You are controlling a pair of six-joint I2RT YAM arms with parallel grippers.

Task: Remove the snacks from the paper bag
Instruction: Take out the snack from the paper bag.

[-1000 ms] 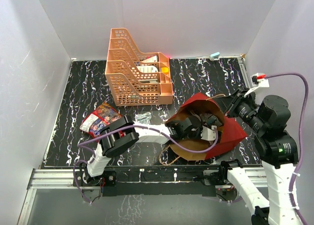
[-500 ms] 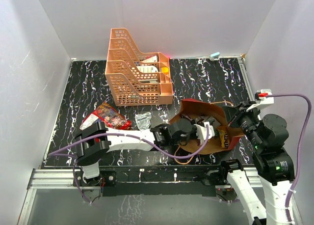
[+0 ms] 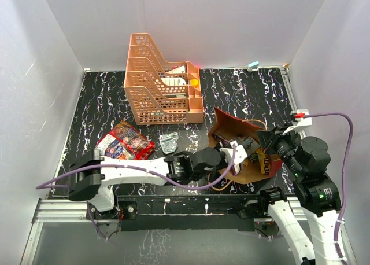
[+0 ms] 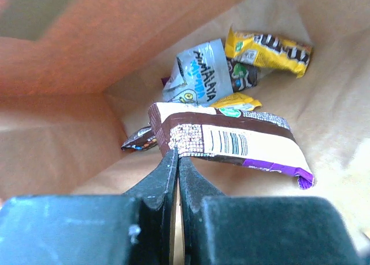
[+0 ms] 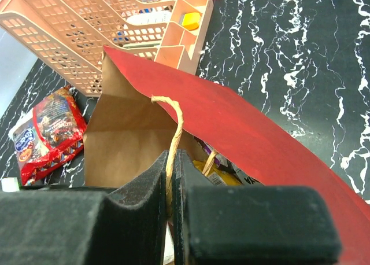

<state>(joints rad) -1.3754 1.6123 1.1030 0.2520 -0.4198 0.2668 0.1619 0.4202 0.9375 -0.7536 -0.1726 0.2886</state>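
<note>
Left pincer (image 4: 177, 158) clamped on the corner of the brown-and-purple glossy packet (image 4: 231, 139) inside the dark red paper bag (image 5: 243, 132): withdraw straight through the mouth while the right pincer (image 5: 171, 166), pinching the thin cord handle (image 5: 177, 123), steadies it.

An orange lattice tray rack (image 3: 162, 85) stands at upper centre of the overhead view, on a black tabletop with white marbling (image 3: 248, 91). Its tiers hold a white item (image 3: 171, 81) and a yellow item (image 3: 195, 83). A small pale-blue object (image 3: 252, 64) lies at the tabletop's far edge, upper right. White walls (image 3: 52, 56) enclose three sides. A metal rail (image 3: 185, 206) runs along the bottom.
</note>
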